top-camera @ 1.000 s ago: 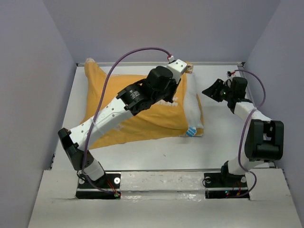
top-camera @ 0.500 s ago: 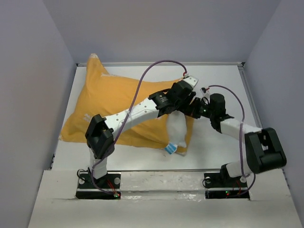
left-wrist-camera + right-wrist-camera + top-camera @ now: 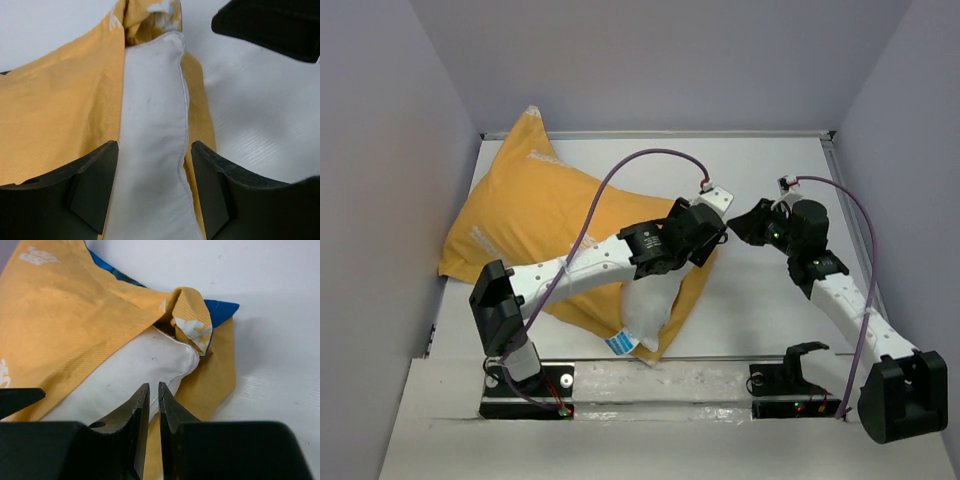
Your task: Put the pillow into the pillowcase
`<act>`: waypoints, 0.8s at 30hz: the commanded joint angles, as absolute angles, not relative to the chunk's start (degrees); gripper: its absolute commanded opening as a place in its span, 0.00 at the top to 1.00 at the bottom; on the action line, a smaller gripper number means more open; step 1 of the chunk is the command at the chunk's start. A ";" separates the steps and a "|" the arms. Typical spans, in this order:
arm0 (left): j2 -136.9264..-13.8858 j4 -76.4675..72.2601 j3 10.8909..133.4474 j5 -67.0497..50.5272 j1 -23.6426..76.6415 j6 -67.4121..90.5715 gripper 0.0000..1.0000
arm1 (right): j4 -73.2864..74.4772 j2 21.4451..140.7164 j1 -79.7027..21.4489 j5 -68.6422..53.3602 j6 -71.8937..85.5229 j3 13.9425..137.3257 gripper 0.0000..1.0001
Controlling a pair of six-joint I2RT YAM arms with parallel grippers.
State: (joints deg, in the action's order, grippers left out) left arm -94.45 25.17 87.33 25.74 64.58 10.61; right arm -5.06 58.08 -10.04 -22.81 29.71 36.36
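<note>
The pillow (image 3: 645, 310) sits mostly inside the yellow pillowcase (image 3: 530, 220). Its white end pokes out toward the near edge of the table (image 3: 760, 300), with the blue tag (image 3: 621, 344) showing. My left jaws stand wide and straddle that bare end, but I can't tell whether they touch it. My right jaws are nearly closed, leaving only a thin slit, and grip nothing. They hang just beside the pillowcase's folded mouth.
</note>
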 commanded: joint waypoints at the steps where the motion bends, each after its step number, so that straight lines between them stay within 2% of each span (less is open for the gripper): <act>1: -95.09 28.55 85.52 26.54 66.44 11.08 0.26 | -5.69 61.15 -10.11 -19.52 28.82 36.13 0.67; 4: -96.59 29.00 83.50 29.88 66.80 10.72 0.22 | -10.00 66.25 -10.11 -21.34 29.97 36.99 0.40; 8: -98.43 27.78 81.30 32.17 66.71 10.37 0.18 | -18.02 77.13 -10.11 -23.73 32.87 38.83 0.37; 12: -99.49 26.98 80.16 31.99 66.80 9.76 0.22 | -20.55 84.37 -10.11 -23.30 33.40 42.27 0.41; 13: -99.75 26.72 79.98 32.78 66.80 9.67 0.33 | -22.05 85.07 -10.11 -23.03 33.92 42.28 0.43; 15: -99.84 25.49 78.49 32.78 66.71 8.80 0.42 | -25.03 86.83 -10.11 -22.94 34.89 42.36 0.48; 16: -99.67 24.36 78.14 32.70 66.71 8.62 0.55 | -26.44 87.44 -10.11 -22.77 35.59 42.36 0.49; 17: -99.67 23.74 77.44 33.04 66.62 8.27 0.64 | -27.59 88.23 -10.11 -22.50 35.86 42.36 0.51; 20: -99.06 22.42 77.08 32.70 65.83 7.91 0.84 | -31.88 91.83 -10.11 -23.90 36.12 44.03 0.52; 22: -98.09 21.89 76.73 32.17 64.87 7.91 0.89 | -31.38 95.96 -10.11 -26.01 36.30 47.36 0.54; 23: -97.39 21.36 76.38 31.82 64.60 7.74 0.96 | -31.64 96.76 -10.11 -26.36 37.17 47.63 0.55; 24: -97.03 21.18 76.20 31.90 63.82 7.56 0.99 | -32.25 97.20 -10.11 -26.80 37.70 47.38 0.70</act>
